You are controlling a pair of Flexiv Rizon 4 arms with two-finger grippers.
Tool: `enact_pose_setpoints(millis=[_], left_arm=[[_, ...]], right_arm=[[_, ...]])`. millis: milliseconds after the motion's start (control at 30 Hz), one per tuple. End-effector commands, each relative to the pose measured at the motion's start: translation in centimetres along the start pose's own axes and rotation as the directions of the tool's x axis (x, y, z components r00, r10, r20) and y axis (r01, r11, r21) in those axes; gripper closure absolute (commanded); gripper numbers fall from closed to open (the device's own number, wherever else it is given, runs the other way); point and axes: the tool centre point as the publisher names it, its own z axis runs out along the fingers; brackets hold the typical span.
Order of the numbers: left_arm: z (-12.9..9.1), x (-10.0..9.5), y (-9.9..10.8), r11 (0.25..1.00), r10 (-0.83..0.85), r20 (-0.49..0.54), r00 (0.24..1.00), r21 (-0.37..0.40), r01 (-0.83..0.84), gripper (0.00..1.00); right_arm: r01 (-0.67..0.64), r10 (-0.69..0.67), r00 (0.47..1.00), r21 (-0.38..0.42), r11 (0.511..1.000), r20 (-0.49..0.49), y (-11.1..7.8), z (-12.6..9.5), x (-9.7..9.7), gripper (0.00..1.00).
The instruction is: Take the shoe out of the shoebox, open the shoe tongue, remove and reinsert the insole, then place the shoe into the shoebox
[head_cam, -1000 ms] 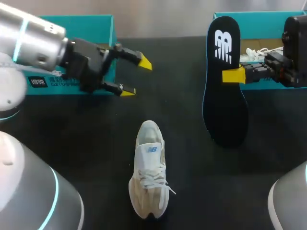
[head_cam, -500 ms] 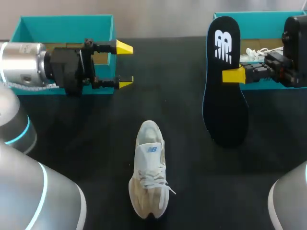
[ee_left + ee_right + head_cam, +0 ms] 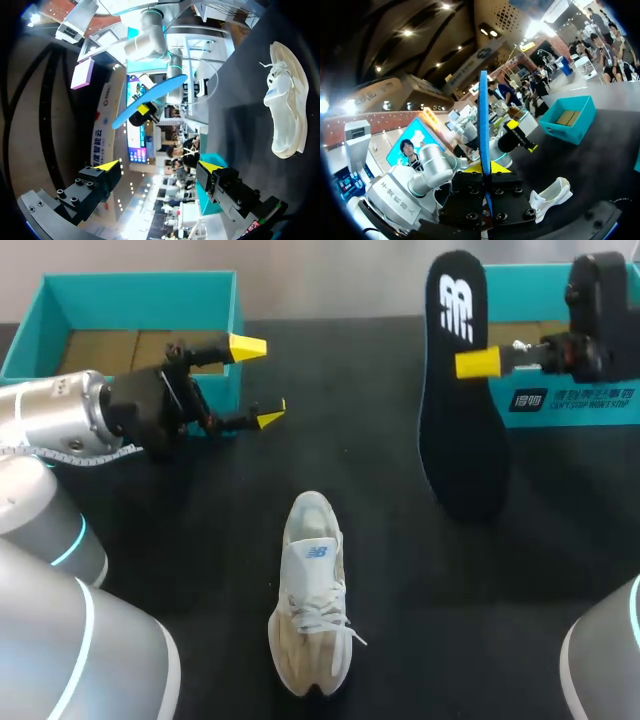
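Insole [image 3: 460,410] pinched upright in my right fingers [image 3: 478,363]; left fingers [image 3: 247,345], spread wide and empty, should pin the shoe [image 3: 312,595], well apart from both, before reinsertion.

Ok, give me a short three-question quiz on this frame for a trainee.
1. Fill in: the left hand is ___ (open or shut).
2. True or false: the insole lies inside the shoe.
3. What does the right hand grip? A the shoe, B the insole, C nothing.
Key: 1 open; 2 false; 3 B.
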Motion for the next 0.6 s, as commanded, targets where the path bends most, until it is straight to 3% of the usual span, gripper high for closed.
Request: enact_pose_setpoints(millis=[33, 133, 600], left_arm=[[0.33, -0.08, 0.1, 1.0, 0.01, -0.037, 0.999, -0.006, -0.01, 0.0], [0.56, 0.11, 0.14, 0.999, 0.043, -0.104, 0.994, 0.032, -0.04, 0.0], [0.56, 0.11, 0.14, 0.999, 0.043, -0.104, 0.994, 0.032, -0.04, 0.0]], right_arm=[[-0.059, 0.067, 0.996, 0.137, 0.989, -0.052, 4.59, 1.06, -5.37, 1.0], [-0.123, 0.126, 0.992, 0.139, 0.983, -0.01, 4.81, 1.03, -6.33, 1.0], [-0.123, 0.126, 0.992, 0.139, 0.983, -0.01, 4.81, 1.03, -6.33, 1.0]])
